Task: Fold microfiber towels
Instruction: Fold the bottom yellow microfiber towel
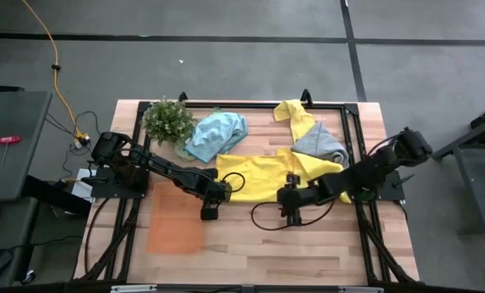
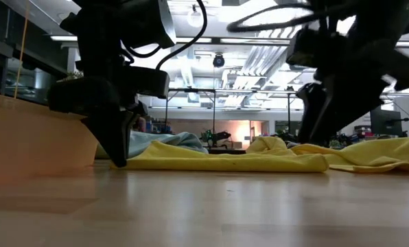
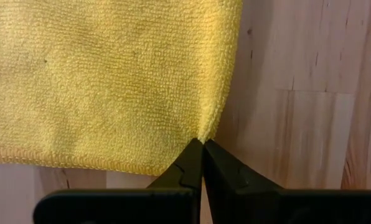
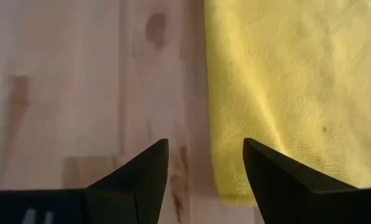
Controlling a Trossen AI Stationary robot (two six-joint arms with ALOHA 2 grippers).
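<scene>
floor point(image 1: 226, 49): grey, dark seams | ceiling lights point(image 2: 259, 58): long strips | side table point(image 1: 6, 138): grey

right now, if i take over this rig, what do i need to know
Left end effector: shut on the near corner of the yellow towel.
Right end effector: open, empty, at that towel's other near corner.
Yellow towel lies folded in half mid-table; blue towel, grey towel and a second yellow one sit crumpled behind it.
Done: first fold of that yellow towel.
Left: finish folding it, fold the other three.

I judge this a robotics lab: grey floor around my wooden table point(image 1: 308, 252), strip ceiling lights point(image 2: 259, 62) beyond, and what may be equipment benches point(image 2: 211, 137).
</scene>
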